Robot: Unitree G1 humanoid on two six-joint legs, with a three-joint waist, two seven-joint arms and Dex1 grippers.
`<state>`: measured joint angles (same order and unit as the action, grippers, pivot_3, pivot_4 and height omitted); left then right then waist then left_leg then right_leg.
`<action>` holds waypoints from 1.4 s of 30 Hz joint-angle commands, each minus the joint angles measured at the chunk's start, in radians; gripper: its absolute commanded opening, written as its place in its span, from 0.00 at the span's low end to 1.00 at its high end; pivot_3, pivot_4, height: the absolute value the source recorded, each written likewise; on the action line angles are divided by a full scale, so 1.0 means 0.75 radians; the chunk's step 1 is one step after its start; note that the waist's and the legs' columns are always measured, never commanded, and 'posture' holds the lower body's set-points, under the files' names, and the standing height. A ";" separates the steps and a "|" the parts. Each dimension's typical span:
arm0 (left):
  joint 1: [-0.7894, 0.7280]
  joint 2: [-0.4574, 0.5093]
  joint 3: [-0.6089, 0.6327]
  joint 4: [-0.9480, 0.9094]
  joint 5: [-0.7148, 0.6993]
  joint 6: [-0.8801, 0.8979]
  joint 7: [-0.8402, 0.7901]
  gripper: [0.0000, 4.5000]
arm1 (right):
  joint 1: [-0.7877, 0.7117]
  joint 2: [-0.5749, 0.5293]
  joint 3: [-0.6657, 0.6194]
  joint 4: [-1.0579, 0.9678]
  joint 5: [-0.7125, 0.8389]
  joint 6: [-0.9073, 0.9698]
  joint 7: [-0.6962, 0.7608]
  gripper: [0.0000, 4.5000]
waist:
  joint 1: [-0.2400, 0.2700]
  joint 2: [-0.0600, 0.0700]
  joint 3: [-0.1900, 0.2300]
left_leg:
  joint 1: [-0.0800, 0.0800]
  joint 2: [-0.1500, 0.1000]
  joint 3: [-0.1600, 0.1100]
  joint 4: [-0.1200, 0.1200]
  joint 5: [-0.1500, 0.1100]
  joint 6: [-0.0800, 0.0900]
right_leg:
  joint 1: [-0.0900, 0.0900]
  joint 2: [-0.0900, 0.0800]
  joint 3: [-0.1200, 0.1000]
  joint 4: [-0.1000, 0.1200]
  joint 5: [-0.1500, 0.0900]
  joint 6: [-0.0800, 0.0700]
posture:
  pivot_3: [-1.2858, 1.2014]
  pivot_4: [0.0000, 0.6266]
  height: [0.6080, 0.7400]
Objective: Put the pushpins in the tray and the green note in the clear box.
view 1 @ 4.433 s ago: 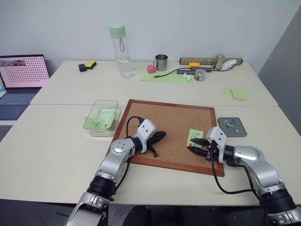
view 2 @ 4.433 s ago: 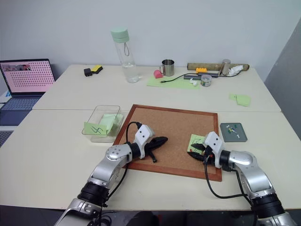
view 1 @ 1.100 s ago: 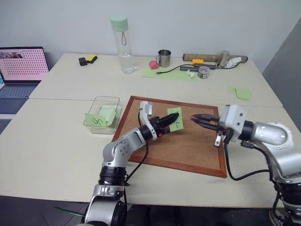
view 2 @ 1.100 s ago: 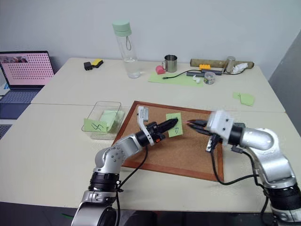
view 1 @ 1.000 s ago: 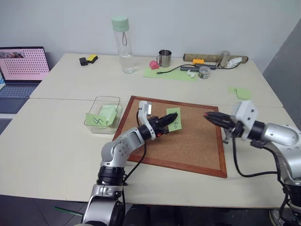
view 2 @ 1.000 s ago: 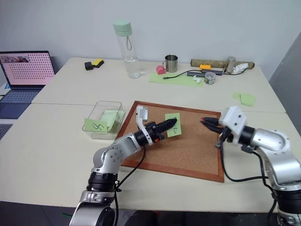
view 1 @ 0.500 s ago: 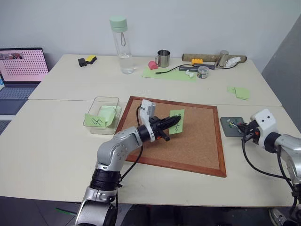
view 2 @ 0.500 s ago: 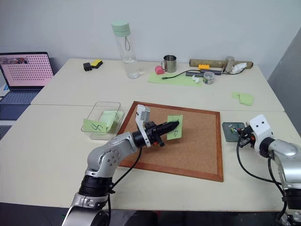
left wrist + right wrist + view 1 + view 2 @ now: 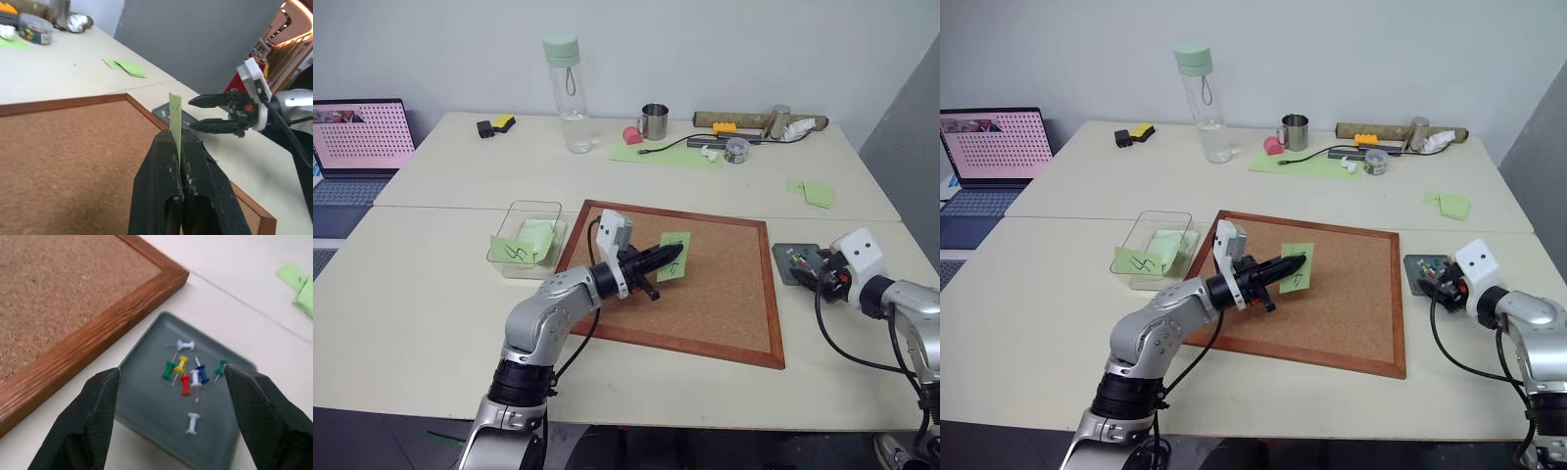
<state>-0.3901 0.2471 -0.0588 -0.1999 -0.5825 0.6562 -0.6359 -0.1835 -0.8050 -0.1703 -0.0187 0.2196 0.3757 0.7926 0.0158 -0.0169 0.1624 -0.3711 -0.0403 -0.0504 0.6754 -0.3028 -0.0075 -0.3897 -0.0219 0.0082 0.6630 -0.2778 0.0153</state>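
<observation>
I judged the pin half done: the pushpins lay in the tray, my right gripper spread wide above. My left gripper pinched the green note over the corkboard, the clear box waiting.

pushpins in tray, right of corkboard

No words or numbers could be read anywhere. The green note had black hand-drawn marks on it, but they were too small to make out. Another green note, leaning on the clear box at the left, had one wavy black scribble, not letters.
</observation>
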 commanded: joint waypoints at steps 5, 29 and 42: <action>0.107 0.211 0.336 -0.250 0.045 -0.026 0.203 0.00 | -0.175 -0.109 0.002 -0.516 0.450 0.243 0.306 0.76 | -0.020 0.001 0.001 | 0.002 0.001 -0.001 0.000 -0.002 0.004 | 0.001 0.001 -0.001 0.000 0.000 0.000 | 0.52 0.24 1.00; 0.040 0.338 0.440 0.079 0.449 -0.215 0.518 0.44 | -0.413 -0.050 0.088 -0.593 0.659 0.454 0.275 0.77 | 0.012 -0.003 0.002 | -0.020 0.000 -0.003 0.003 0.000 0.000 | -0.020 -0.002 -0.005 0.002 0.003 -0.002 | 0.52 0.24 1.00; 0.256 0.820 0.641 -0.080 0.286 -0.050 0.046 0.86 | -0.247 -0.143 -0.048 -0.537 0.594 0.424 0.263 0.77 | 0.009 -0.002 0.002 | -0.020 0.001 -0.003 0.003 0.000 0.000 | -0.020 -0.002 -0.005 0.002 0.003 -0.003 | 0.52 0.24 1.00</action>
<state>-0.2211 0.7760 0.3511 -0.2562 -0.3679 0.6341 -0.5124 -0.3957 -0.8797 -0.1451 -0.4226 0.6795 0.7138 0.9824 0.0223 -0.0187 0.1641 -0.3858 -0.0398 -0.0525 0.6775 -0.3029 -0.0072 -0.4051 -0.0233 0.0051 0.6643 -0.2758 0.0133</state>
